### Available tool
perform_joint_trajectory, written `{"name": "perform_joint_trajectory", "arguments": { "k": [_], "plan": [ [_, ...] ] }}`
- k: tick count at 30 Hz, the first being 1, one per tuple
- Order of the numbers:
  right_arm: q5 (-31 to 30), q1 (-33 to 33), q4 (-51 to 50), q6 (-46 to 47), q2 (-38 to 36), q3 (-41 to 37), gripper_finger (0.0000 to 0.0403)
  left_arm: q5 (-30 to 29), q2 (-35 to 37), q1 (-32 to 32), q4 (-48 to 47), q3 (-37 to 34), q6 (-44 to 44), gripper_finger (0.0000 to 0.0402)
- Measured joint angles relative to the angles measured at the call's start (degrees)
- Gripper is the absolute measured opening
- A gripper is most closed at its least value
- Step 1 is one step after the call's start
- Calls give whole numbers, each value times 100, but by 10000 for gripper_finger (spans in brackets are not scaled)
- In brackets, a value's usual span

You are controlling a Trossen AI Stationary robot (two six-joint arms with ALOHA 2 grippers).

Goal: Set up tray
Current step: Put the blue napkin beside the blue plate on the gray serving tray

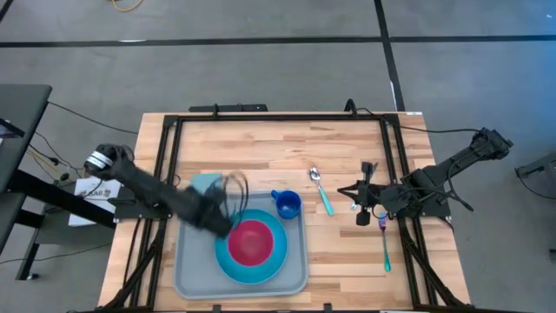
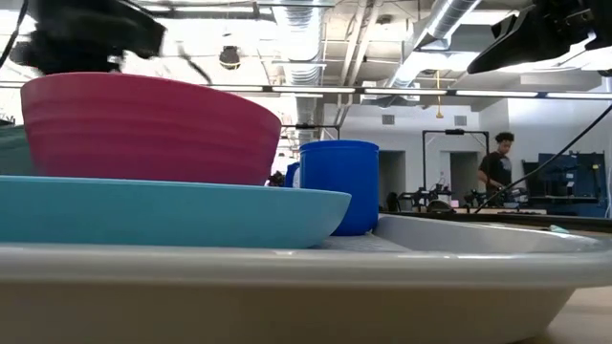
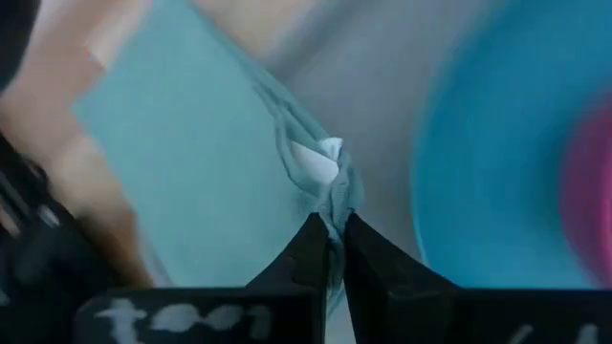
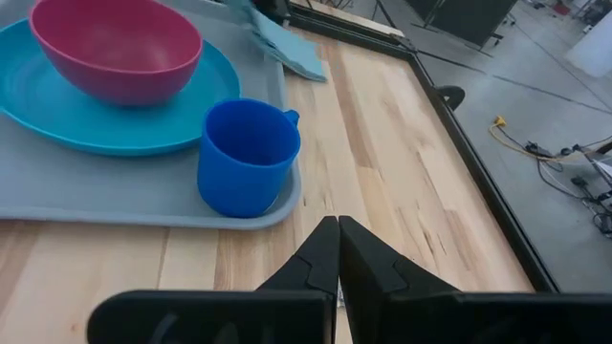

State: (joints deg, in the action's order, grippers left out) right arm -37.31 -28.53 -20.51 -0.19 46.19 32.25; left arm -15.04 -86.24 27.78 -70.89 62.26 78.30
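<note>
The light grey-blue tray [image 1: 189, 276] lies at the table's near edge and carries a round blue plate [image 1: 228, 261] with a pink bowl [image 1: 252, 242] on it. A blue cup [image 1: 288, 204] stands in the tray's far right corner. A teal napkin [image 1: 206, 184] is held in the air over the tray's far left rim. My left gripper [image 3: 331, 250] is shut on it; in the high view it is blurred [image 1: 224, 198]. My right gripper [image 4: 338, 250] is shut on nothing, above bare wood right of the tray [image 4: 124, 196]. My left gripper pinches the teal napkin between its two fingers at a bunched-up fold [image 3: 333, 203] on the edge nearest the plate. The cloth is gathered and puckered just ahead of the fingertips, with a white patch [image 3: 318, 162] showing inside the fold. The rest [image 3: 182, 143] hangs from the gripper.
A spoon with a teal handle [image 1: 321, 189] lies on the wood right of the cup. Another long utensil [image 1: 385, 243] lies near the table's right edge, under my right arm. A black frame [image 1: 278, 116] runs round the table. A person [image 2: 497, 167] stands far off in the room.
</note>
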Motion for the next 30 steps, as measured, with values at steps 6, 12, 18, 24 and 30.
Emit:
{"name": "perform_joint_trajectory", "arguments": {
  "k": [6,12,18,24,30],
  "plan": [
    [-1,0,0,16,1,0,1,288,-659,1514,935,0,846,1],
    [-1,4,0,-24,0,0,1,424,-1254,2172,2043,9,1580,1],
    [-2,4,1,-179,0,0,1,882,-1603,2280,2375,9,1698,23],
    [-5,11,2,-327,-1,0,1,847,-1609,2261,2815,33,1618,55],
    [-7,11,2,-334,-1,0,1,710,-1609,2212,3058,242,1458,84]
  ]
}}
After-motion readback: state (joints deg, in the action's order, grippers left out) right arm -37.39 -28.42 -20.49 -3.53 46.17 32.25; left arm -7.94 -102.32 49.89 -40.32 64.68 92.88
